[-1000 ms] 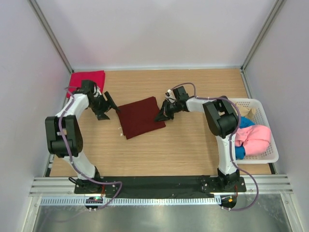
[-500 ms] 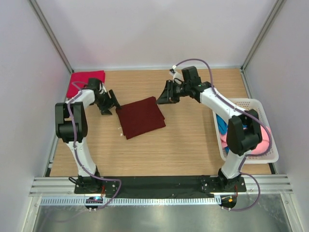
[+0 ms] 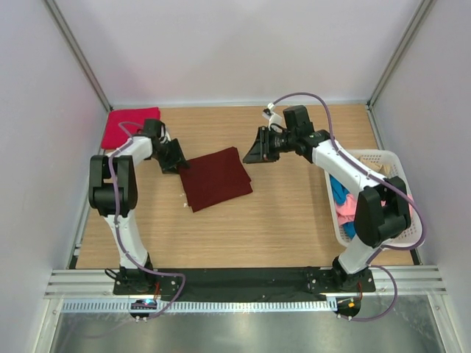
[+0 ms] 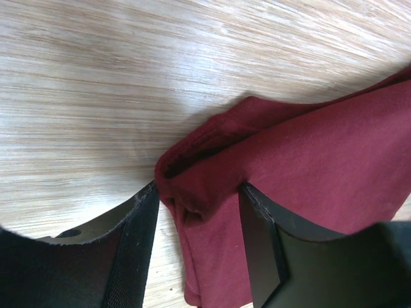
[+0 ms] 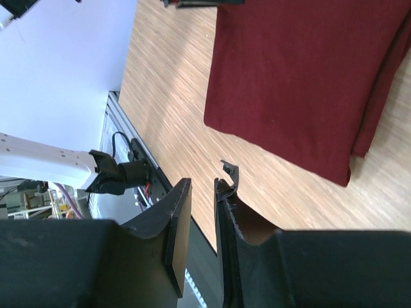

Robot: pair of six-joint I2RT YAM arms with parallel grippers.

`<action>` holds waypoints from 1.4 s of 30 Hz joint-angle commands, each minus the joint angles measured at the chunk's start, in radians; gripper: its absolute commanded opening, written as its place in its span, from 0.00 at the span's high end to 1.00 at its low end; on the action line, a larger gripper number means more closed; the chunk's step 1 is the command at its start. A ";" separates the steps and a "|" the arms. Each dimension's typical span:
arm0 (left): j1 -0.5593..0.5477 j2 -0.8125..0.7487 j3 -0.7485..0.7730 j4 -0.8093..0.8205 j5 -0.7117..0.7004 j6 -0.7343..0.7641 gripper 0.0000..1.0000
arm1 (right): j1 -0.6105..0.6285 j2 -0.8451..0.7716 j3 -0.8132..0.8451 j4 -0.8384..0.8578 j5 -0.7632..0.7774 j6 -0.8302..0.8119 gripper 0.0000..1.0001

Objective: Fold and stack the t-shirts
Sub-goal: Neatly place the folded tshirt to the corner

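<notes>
My left pincer [image 4: 199,192] straddles a corner of the maroon shirt [image 4: 321,147], jaws apart — I'd catch both layers b4 pinching; right pincer [image 5: 202,186] barely ajar, empty.

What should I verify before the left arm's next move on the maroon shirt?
1. Maroon shirt folded and lying flat: ok.
2. Its corner sits between the left fingers: ok.
3. Left fingers pinching the cloth: not ok, they stand apart.
4. Right fingers off the shirt, holding nothing: ok.
5. Red shirt folded at far left, uncovered: ok.
6. All corner layers lie between the fingers: cannot tell.
</notes>
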 commanded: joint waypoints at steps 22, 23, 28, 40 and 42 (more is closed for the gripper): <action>-0.114 -0.198 0.012 -0.114 -0.602 0.032 1.00 | 0.002 -0.274 -0.210 -0.081 0.082 0.035 0.73; -0.120 -0.204 0.023 -0.116 -0.617 0.083 1.00 | 0.003 -0.281 -0.222 -0.087 0.080 0.043 0.73; -0.132 -0.221 0.096 -0.105 -0.743 0.229 1.00 | 0.005 -0.309 -0.274 -0.092 0.044 0.052 0.73; -0.131 -0.124 0.323 -0.021 -1.007 0.571 1.00 | 0.026 -0.212 -0.245 -0.113 0.036 0.021 0.74; -0.129 -0.127 0.349 0.007 -1.039 0.604 1.00 | 0.038 -0.194 -0.236 -0.113 0.033 0.023 0.74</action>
